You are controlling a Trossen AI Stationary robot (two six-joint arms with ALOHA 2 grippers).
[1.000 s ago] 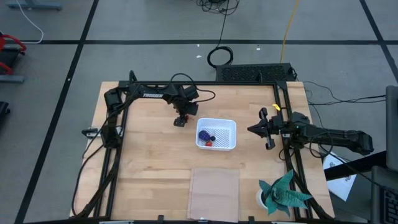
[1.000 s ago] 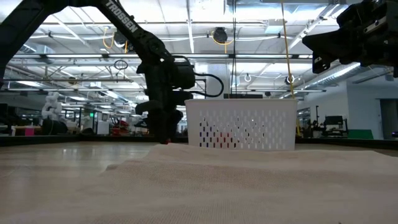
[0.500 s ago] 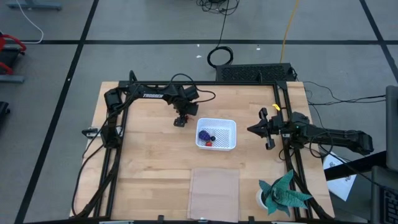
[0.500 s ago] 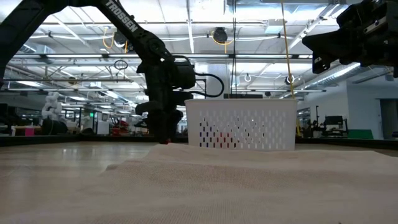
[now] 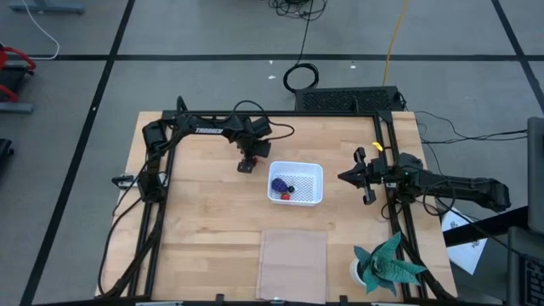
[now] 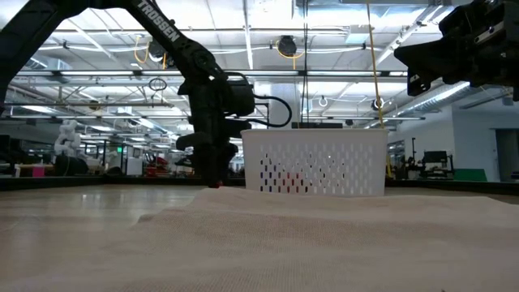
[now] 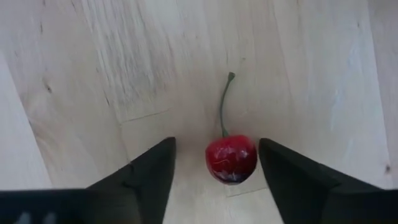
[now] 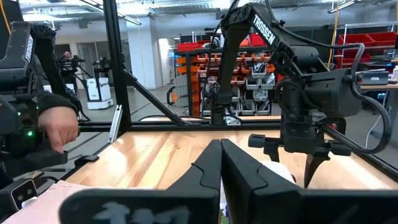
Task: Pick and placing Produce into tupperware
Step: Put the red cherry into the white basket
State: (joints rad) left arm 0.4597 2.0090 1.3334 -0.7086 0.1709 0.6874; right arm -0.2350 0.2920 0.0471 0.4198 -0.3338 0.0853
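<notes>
Cherry (image 7: pixel 231 158) lies on tabletop (image 7: pixel 298 74) between the spread fingers of left hand (image 7: pixel 214 180). Right hand (image 8: pixel 221 168), fingers together, hovers beside tupperware (image 5: pixel 297 183).

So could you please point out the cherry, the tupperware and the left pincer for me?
cherry (image 7: pixel 231 158), left wrist view, on its red body.
tupperware (image 5: pixel 310 172), high view, on its bare white floor.
left pincer (image 7: pixel 216 163), left wrist view, midway between its open fingertips.

Two arms, each with one claw: left claw (image 5: pixel 246 166), right claw (image 5: pixel 347 177). One tupperware (image 5: pixel 309 173) holding three fruits: a purple bunch (image 5: pixel 278 183), a red piece (image 5: pixel 286 195), a dark berry (image 5: pixel 291 189). One cherry (image 7: pixel 231 158) on the bench (image 5: pixel 204 221). One plant (image 5: pixel 387 263). One sheet (image 5: pixel 292 262).
</notes>
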